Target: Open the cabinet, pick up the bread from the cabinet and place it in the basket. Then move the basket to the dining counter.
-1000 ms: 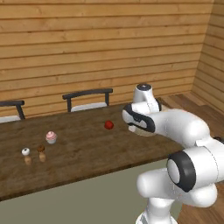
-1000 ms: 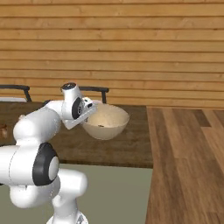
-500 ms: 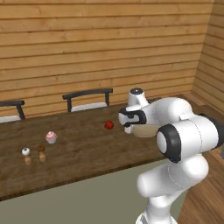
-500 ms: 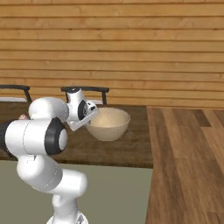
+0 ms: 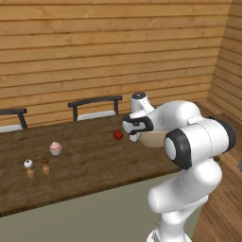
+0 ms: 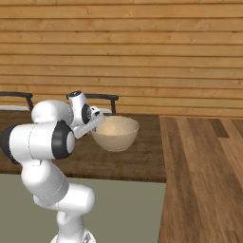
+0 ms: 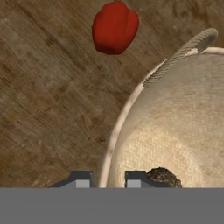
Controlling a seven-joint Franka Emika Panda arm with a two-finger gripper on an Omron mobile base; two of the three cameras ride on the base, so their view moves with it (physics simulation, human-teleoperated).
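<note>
The round tan basket [image 6: 115, 133] [image 5: 152, 139] sits low over the dark wood dining counter [image 5: 94, 163] near its right end; I cannot tell whether it touches the top. My gripper [image 7: 106, 180] [image 6: 97, 122] is shut on the basket's rim [image 7: 114, 131], one fingertip outside and one inside. The dark-brown bread [image 7: 162, 176] lies in the basket's bottom, right by the inner fingertip. A rope handle [image 7: 181, 50] shows on the rim. The cabinet is out of view.
A red pepper [image 5: 117, 135] [image 7: 115, 27] lies on the counter just left of the basket. Farther left stand a cupcake [image 5: 56, 148] and two small items [image 5: 37, 165]. Chairs [image 5: 94, 106] line the far side, and wood floor [image 6: 204, 180] lies to the right.
The arm's elbow has risen. The gripper and basket have shifted slightly left towards the pepper, the grip on the rim unchanged.
</note>
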